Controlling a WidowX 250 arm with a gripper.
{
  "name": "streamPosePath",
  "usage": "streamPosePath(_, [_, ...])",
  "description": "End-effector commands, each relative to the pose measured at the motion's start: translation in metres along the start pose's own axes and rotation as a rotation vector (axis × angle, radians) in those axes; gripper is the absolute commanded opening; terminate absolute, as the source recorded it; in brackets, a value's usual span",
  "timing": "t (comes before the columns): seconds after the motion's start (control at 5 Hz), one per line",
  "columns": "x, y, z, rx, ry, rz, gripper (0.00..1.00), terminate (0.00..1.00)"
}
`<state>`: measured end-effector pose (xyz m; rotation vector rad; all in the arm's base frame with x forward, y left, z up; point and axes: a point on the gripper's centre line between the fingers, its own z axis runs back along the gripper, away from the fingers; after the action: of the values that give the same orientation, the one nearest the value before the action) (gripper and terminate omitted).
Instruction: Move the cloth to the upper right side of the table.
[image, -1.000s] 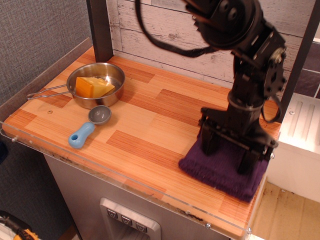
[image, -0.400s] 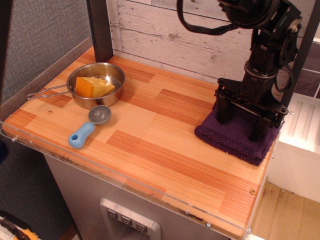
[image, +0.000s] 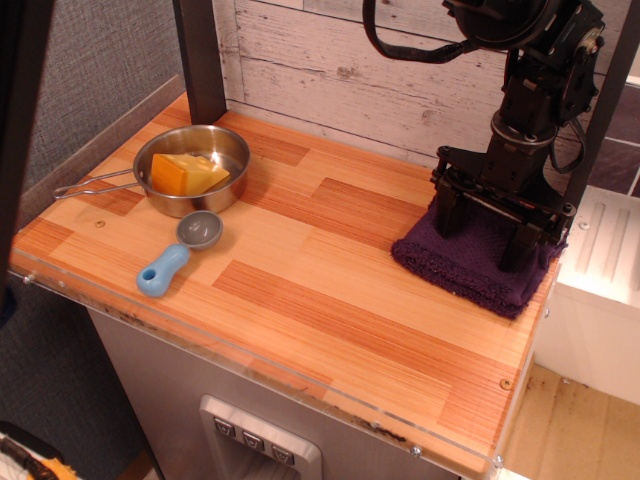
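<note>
No readable text, label, brand, number or sign appears on anything in view.

Butcher-block table (image: 300, 290), clear acrylic rim. Dark purple terry cloth (image: 470, 265) at its far right edge, near the whitewashed plank wall (image: 340, 70). Black gripper (image: 490, 232) planted on the cloth, fingers spread wide, tips pressed into the pile. Steel pan (image: 190, 168) holding an orange wedge (image: 185, 175) at the table's far left; blue-handled scoop (image: 178, 255) just in front of the pan.

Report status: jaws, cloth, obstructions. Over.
Gripper down on the cloth, jaws spread, pressing into it. Cloth flat at table's right edge, toward the back. Pan and scoop far left, nothing in the way.
</note>
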<state>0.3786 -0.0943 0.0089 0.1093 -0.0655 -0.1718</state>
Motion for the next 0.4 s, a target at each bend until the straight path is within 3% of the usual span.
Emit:
streamPosePath(0.0, [-0.012, 0.021, 0.020, -0.057, -0.028, 0.054, 1.00, 0.00])
streamPosePath(0.2, [-0.002, 0.022, 0.062, -0.142, -0.134, 0.050, 1.00, 0.00])
